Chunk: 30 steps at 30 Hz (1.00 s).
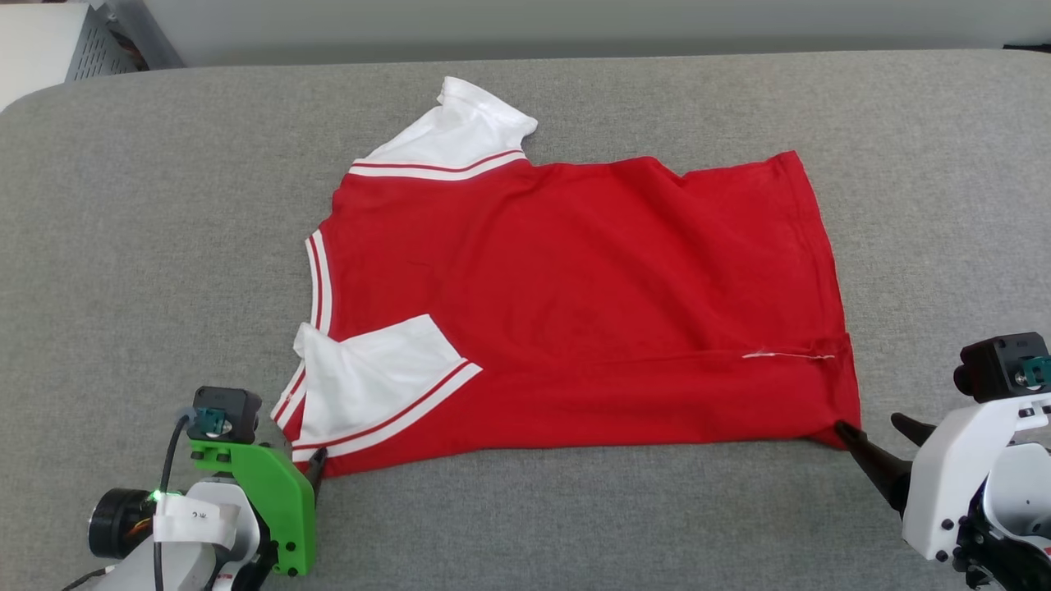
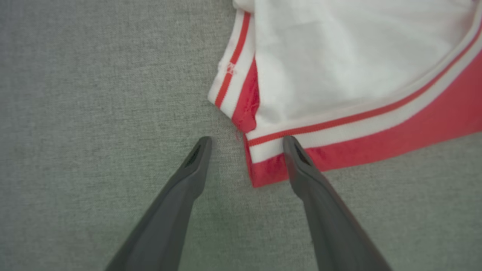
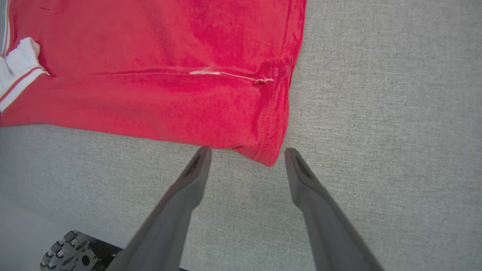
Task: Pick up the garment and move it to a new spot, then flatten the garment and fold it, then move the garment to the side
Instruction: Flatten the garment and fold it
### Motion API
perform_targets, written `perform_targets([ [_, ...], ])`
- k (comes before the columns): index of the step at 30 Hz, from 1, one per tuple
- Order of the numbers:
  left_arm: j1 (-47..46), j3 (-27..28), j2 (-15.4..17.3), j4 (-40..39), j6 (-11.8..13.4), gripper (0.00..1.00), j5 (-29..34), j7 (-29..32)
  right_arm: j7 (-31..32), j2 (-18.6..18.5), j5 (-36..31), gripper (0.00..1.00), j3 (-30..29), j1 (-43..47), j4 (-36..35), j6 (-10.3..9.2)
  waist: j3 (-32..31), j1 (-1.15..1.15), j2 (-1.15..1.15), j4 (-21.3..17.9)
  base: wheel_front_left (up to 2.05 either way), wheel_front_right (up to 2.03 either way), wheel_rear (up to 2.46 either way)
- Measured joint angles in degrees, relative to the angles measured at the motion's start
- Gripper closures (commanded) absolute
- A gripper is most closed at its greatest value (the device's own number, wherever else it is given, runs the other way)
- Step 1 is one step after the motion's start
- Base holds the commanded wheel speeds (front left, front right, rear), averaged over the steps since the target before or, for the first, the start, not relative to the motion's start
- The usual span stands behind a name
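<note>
The garment [image 1: 575, 295] lies spread flat on the grey table [image 1: 123, 246], plain red side up, neck to the left and hem to the right. One white sleeve [image 1: 456, 131] sticks out at the back; the other [image 1: 378, 382] is folded over the near-left corner. My left gripper [image 1: 308, 469] is open at that corner. In the left wrist view its fingers [image 2: 246, 141] straddle the striped trim corner of the garment [image 2: 339, 67]. My right gripper [image 1: 870, 425] is open at the near-right hem corner. The garment's red hem tip [image 3: 269, 160] lies between the right gripper's [image 3: 247, 150] fingertips.
Grey cloth runs wide around the shirt on every side. A grey perforated metal cabinet [image 1: 90, 41] stands behind the table's back-left corner. In the right wrist view, the table's near edge and a dark toothed part of my base [image 3: 69, 250] sit at the bottom left.
</note>
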Motion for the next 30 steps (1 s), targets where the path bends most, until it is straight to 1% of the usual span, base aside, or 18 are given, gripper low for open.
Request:
perform_targets([
  [4,-1.2,-0.7,-0.3,1.6,-1.3,0.00,-0.2,1.2,0.0,0.0,0.0,0.00,0.0,0.0,-0.1,0.00,0.8,0.00,0.00,-0.1,0.00,0.00,0.00],
  [5,-1.6,-0.8,-0.4,1.9,-1.7,0.28,-0.5,1.7,0.0,0.0,-0.1,0.00,-0.1,0.0,-0.1,0.00,1.0,0.00,0.00,-0.1,0.00,0.00,0.00],
  [6,-1.8,-0.9,-0.4,2.2,-2.1,0.95,-0.9,2.1,0.0,0.0,-0.1,0.00,-0.1,0.0,-0.1,0.00,1.1,0.00,0.00,-0.1,0.00,0.00,0.00],
  [7,-2.0,-0.9,-0.7,2.4,-2.9,1.00,-1.5,2.7,0.0,-0.1,-0.2,0.00,-0.2,0.0,-0.1,0.00,1.1,0.00,0.00,0.0,0.00,0.00,0.00],
  [10,-2.6,-1.1,-1.2,2.7,-4.8,1.00,-3.1,3.9,0.1,-0.6,-1.6,0.00,0.0,0.0,0.0,0.01,0.8,0.00,0.00,0.2,0.00,0.00,0.00],
  [11,-2.5,-1.1,-2.0,2.7,-4.9,1.00,-3.5,3.7,0.1,-0.7,-2.0,0.00,-0.2,0.0,0.2,0.00,0.5,0.00,0.00,0.3,0.00,0.00,0.00],
  [14,-2.2,-0.9,-2.2,2.4,-4.9,1.00,-3.5,1.8,0.8,-0.7,-3.2,0.00,-1.0,0.0,1.0,0.00,-0.4,0.00,0.00,0.8,0.00,0.00,0.00],
  [17,-1.0,-0.8,-2.2,0.6,-4.0,1.00,-3.4,0.7,2.5,-0.2,-4.9,0.00,-2.1,0.0,2.4,0.00,-1.3,0.00,0.00,1.3,0.00,0.00,0.00],
  [20,0.0,-0.9,-1.6,-2.1,-3.1,1.00,-2.7,0.3,5.6,1.1,-6.3,0.00,-3.2,-0.2,4.3,0.01,-2.0,0.00,0.00,2.1,0.00,0.00,0.00],
  [22,0.0,-0.9,-0.9,-4.4,-2.1,1.00,-1.8,0.3,7.4,2.7,-6.5,0.00,-3.9,-0.9,5.5,0.01,-2.2,0.00,0.00,2.6,0.00,0.00,0.00],
  [25,0.0,-0.8,-0.2,-7.4,-1.4,1.00,-1.1,0.4,8.6,4.2,-6.6,0.00,-4.4,-3.3,6.7,0.01,-2.0,0.00,0.00,3.1,0.00,0.00,0.00],
  [30,0.0,-1.0,0.7,-10.4,-0.6,1.00,-0.5,1.2,8.8,4.5,-8.0,0.00,-4.4,-5.6,9.6,0.00,-1.0,0.00,0.00,3.6,0.00,0.00,0.00],
])
